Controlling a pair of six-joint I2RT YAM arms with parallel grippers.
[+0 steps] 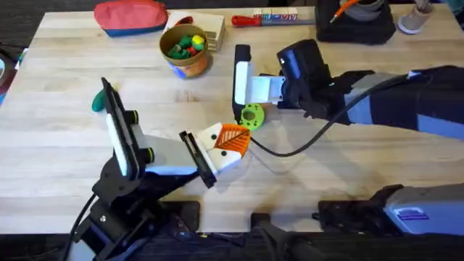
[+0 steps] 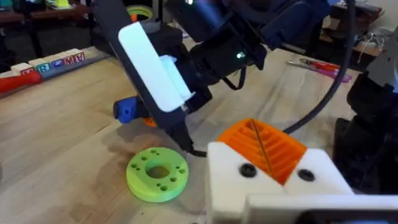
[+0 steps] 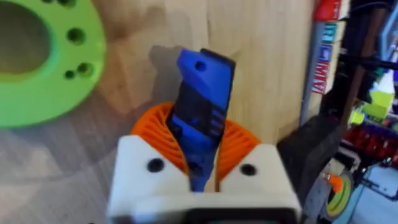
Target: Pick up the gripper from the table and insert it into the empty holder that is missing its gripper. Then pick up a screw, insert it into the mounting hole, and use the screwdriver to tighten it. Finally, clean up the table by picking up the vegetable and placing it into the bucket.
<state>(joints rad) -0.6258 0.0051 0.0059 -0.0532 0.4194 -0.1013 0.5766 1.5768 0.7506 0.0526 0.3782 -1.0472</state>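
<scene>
The right claw grips the blue screwdriver beside the lime green disc. The left claw sits closed nearby. The bucket stands on the surface behind.

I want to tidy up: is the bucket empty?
No, the bucket on the table holds green, yellow and red toy pieces.

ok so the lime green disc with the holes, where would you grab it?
The disc lies flat on the table, too low for a side approach. I'd come straight down and pinch the ring wall, with one jaw in the centre hole and the other outside the rim. Probably take the side away from the right gripper, which holds the screwdriver close by.
</scene>
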